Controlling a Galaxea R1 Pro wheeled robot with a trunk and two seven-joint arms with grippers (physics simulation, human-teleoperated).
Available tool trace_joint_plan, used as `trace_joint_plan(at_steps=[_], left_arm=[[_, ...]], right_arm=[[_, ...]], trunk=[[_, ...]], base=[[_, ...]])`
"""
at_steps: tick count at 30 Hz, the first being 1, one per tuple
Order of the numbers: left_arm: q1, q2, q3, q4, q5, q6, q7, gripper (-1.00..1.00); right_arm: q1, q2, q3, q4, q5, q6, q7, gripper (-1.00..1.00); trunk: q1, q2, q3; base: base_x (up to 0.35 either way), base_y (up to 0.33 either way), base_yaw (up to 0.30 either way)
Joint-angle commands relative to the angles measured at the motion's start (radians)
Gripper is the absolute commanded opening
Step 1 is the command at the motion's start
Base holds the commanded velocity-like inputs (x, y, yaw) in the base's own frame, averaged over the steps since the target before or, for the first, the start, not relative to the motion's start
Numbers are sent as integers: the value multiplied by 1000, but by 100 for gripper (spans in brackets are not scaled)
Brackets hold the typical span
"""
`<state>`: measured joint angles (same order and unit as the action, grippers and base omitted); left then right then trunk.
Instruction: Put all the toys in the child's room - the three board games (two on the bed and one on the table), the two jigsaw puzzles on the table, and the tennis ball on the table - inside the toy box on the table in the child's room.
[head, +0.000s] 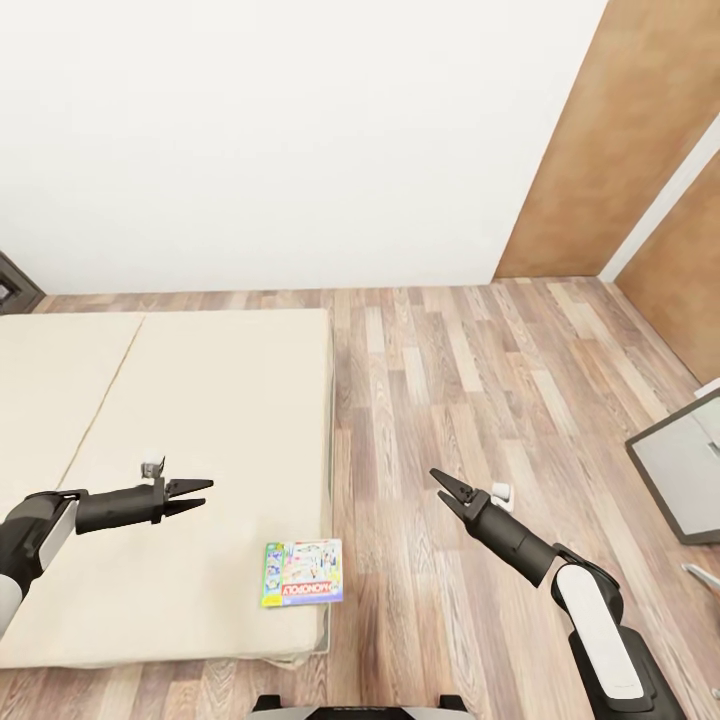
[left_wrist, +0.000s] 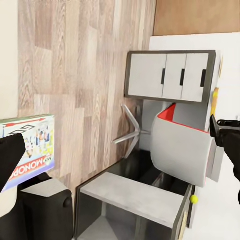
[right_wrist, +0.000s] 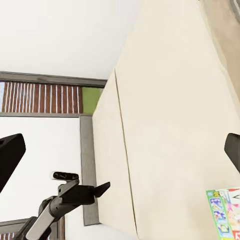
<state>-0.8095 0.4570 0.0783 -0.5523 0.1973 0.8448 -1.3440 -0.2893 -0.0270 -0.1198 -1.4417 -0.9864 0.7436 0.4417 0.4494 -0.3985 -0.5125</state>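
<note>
Colourful Monopoly board game (head: 303, 572) flat at the beige bed (head: 200, 420) corner, both end effectors spread, empty.

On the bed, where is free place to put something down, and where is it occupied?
The bed is bare beige sheet from the wall-side edge down to the left gripper, across both halves. Only the near corner by the wooden floor is taken, where the Monopoly board game lies flat.
</note>
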Motion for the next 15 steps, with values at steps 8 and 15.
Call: trace_joint_plan(at_steps=[8, 15], left_arm=[[0, 0, 0, 0, 2, 10, -2, 100], [0, 0, 0, 0, 2, 10, -1, 100]], right_arm=[[-1, -1, -2, 0, -2, 6, 2, 100], [-1, -2, -2, 0, -3, 6, 2, 100]], trunk=[[1, -2, 12], [1, -2, 23]], base=[[0, 0, 0], [0, 0, 0]])
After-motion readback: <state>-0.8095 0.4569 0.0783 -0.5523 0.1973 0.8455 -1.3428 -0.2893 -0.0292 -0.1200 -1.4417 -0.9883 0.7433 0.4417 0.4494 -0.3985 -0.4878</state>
